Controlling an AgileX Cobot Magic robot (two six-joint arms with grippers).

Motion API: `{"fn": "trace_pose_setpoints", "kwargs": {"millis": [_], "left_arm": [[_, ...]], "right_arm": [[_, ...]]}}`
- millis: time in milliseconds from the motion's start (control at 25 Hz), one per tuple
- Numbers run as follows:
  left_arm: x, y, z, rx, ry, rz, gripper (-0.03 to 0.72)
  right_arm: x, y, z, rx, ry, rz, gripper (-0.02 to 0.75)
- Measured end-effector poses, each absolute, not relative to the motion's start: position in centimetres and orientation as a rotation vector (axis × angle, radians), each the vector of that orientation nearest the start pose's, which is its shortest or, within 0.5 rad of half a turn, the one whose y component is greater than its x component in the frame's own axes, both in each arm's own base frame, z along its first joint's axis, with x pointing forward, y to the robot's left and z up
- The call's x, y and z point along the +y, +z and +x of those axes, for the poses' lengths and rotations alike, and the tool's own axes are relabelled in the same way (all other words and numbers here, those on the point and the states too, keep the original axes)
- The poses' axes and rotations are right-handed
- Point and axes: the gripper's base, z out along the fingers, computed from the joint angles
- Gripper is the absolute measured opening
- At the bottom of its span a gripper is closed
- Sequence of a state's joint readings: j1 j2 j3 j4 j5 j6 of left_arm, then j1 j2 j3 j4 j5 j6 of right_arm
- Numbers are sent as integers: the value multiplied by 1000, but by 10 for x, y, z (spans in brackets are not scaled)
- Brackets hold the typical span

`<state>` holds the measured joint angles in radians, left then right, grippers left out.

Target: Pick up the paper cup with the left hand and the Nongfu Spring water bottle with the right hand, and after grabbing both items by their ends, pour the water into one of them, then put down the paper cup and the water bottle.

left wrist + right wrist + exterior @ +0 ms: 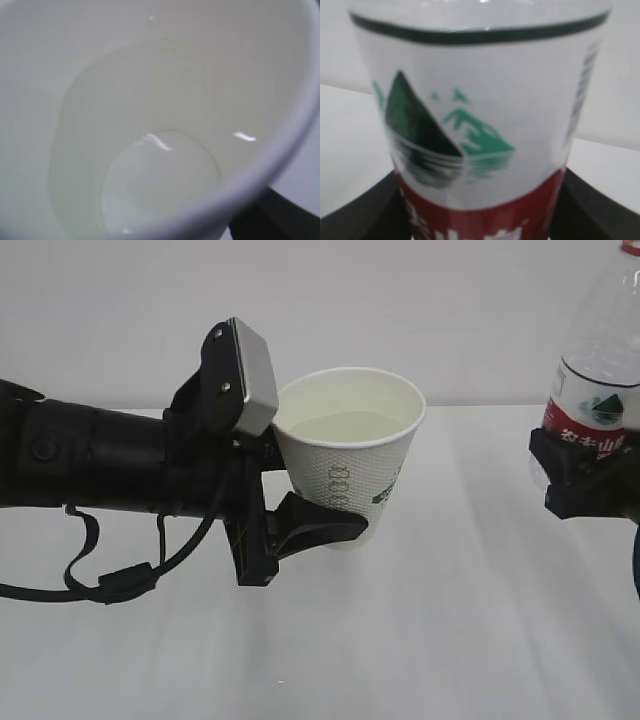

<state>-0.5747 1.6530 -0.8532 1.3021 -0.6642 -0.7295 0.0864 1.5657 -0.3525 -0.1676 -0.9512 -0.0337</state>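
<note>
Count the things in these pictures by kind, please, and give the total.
Paper cup, holding water: 1
Water bottle: 1
Grippers: 2, left on the cup, right on the bottle
Total: 4

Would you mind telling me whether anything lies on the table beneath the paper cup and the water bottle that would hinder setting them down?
Nothing visible does. The left hand holds the paper cup, with water in it, above bare white table. The right hand holds the Nongfu Spring water bottle upright at the frame's right edge; the table below it is cut off there.
</note>
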Motion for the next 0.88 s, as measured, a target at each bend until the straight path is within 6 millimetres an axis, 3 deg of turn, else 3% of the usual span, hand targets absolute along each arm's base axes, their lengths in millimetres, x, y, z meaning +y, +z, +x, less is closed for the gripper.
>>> {"fn": "trace_pose_setpoints", "kwargs": {"millis": [480,880], "left_arm": [[-225,218,247,1520,-701,1364,501],[-225,218,247,1520,-701,1364,501]], "right_arm": [[29,132,269,1779,31,-225,515],[29,110,297,1806,-1,-228,515]]}}
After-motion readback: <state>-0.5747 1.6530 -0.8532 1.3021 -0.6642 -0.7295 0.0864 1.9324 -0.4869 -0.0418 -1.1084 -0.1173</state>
